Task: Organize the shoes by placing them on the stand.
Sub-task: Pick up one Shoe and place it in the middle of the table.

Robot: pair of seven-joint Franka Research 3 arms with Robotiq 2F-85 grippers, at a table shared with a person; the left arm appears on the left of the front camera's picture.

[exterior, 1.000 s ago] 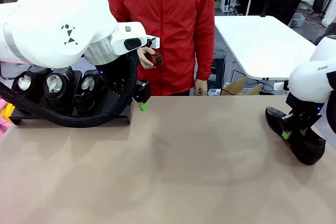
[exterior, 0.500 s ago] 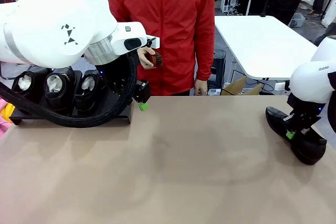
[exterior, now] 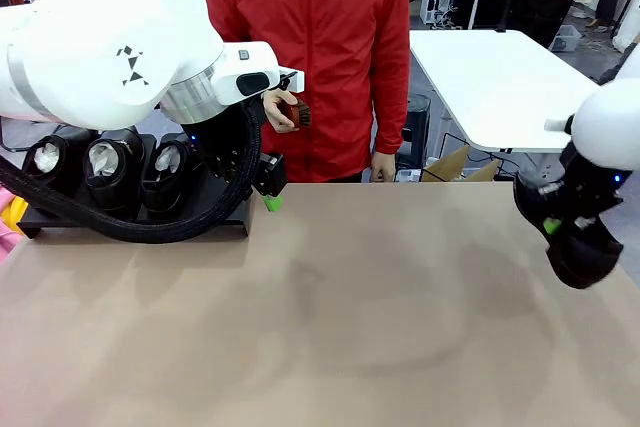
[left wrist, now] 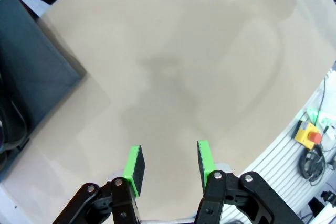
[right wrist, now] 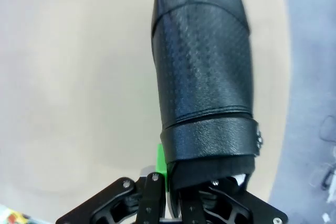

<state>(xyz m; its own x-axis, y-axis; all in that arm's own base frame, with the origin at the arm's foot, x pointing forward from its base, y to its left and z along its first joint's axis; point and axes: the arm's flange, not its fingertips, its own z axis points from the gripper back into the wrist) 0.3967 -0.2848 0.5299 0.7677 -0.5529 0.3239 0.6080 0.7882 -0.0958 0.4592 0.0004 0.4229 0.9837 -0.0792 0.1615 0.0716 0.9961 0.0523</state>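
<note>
1. The right pincer (exterior: pixel 553 224) is pinching a black shoe (right wrist: pixel 202 72), which is hanging clear of the worktop (exterior: pixel 330 327).
2. The left pincer (left wrist: pixel 169 167) is hovering spread, the stand (exterior: pixel 225 209) just beside it carrying three shoes (exterior: pixel 105 169).

Tan table top (exterior: pixel 350 337) under and ahead of left gripper (exterior: pixel 271 199), bare, faint smudge marks; it also runs below right gripper (exterior: pixel 553 225). Person in red jacket (exterior: pixel 320 47) stands just behind left gripper at the far edge. Small brown brush (exterior: pixel 301 117) up above left gripper, in front of the jacket. White side table (exterior: pixel 490 87) further back, between the two grippers and nearer the right one. Cardboard box flaps (exterior: pixel 455 163) low beside it. Left wrist view: yellow box with red button (left wrist: pixel 308 135) off the table edge, right of the gripper (left wrist: pixel 168 157), cables near it
</note>
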